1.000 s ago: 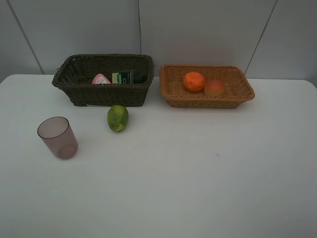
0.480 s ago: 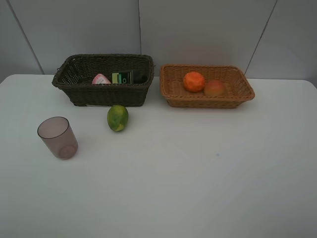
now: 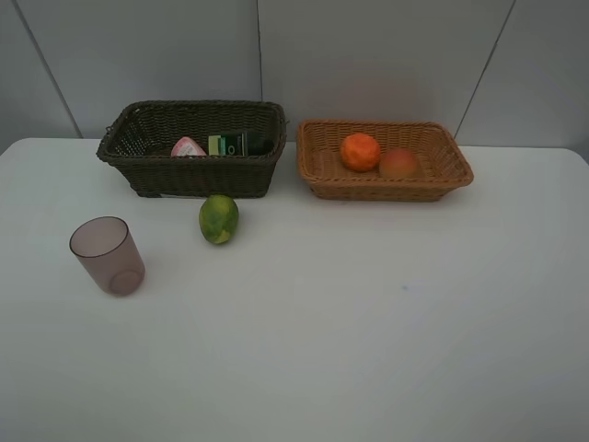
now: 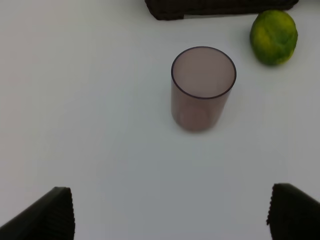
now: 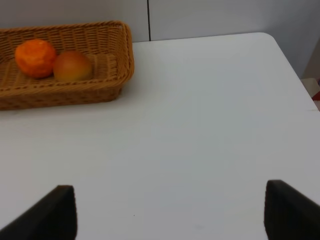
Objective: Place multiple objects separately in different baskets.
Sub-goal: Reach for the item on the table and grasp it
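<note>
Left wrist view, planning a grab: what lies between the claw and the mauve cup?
Bare white table only, from the open left claw to the upright cup, seen in the left wrist view.

White table (image 3: 368,350) under soft even light; grey panelled wall (image 3: 368,55) directly behind table, thin vertical seams.

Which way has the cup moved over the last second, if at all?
No. The cup keeps the same place in front of the dark basket, near its left end, with the green fruit to its right as before.
</note>
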Robot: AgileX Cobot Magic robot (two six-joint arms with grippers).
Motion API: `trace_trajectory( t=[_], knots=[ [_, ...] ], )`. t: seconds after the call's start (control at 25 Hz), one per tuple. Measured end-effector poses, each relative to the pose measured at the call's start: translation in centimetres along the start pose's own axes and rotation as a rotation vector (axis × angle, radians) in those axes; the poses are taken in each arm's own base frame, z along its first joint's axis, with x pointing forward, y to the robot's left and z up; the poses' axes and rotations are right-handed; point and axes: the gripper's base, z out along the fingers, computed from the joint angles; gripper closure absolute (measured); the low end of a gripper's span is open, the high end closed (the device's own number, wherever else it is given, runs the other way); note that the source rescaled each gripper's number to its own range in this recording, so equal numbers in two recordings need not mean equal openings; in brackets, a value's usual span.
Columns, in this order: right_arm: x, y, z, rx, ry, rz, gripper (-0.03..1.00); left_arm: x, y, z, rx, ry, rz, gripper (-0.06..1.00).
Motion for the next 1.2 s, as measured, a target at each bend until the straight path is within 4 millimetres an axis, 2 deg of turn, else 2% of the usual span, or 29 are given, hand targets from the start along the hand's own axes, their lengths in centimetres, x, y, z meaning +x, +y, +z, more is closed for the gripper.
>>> trace_trajectory(
  t=[0.2, 0.36, 0.48, 0.6, 0.72, 0.88, 1.04, 1.2],
  knots=[
    [0.0, 0.0, 0.0, 0.000, -0.001, 0.000, 0.27, -4.1, -0.2, 4.3, 0.002, 0.148, 0.038, -0.06],
    [0.0, 0.0, 0.0, 0.000, -0.001, 0.000, 0.27, -7.2, -0.9, 8.5, 0.028, 0.278, 0.096, -0.06],
    [0.0, 0.0, 0.0, 0.000, -0.001, 0.000, 0.27, -8.9, -2.8, 11.8, 0.087, 0.375, 0.173, -0.06],
    [0.0, 0.0, 0.0, 0.000, -0.001, 0.000, 0.27, -9.5, -5.4, 14.9, 0.144, 0.470, 0.256, -0.06],
    [0.0, 0.0, 0.0, 0.000, -0.001, 0.000, 0.27, -9.1, -7.4, 17.3, 0.175, 0.563, 0.316, -0.06],
    [0.0, 0.0, 0.0, 0.000, -0.001, 0.000, 0.27, -7.2, -9.2, 20.4, 0.184, 0.678, 0.394, -0.06],
    [0.0, 0.0, 0.0, 0.000, -0.001, 0.000, 0.27, -6.1, -10.0, 22.1, 0.180, 0.708, 0.457, -0.06],
    [0.0, 0.0, 0.0, 0.000, -0.001, 0.000, 0.27, -6.3, -10.1, 22.6, 0.162, 0.665, 0.475, -0.06]
  ],
)
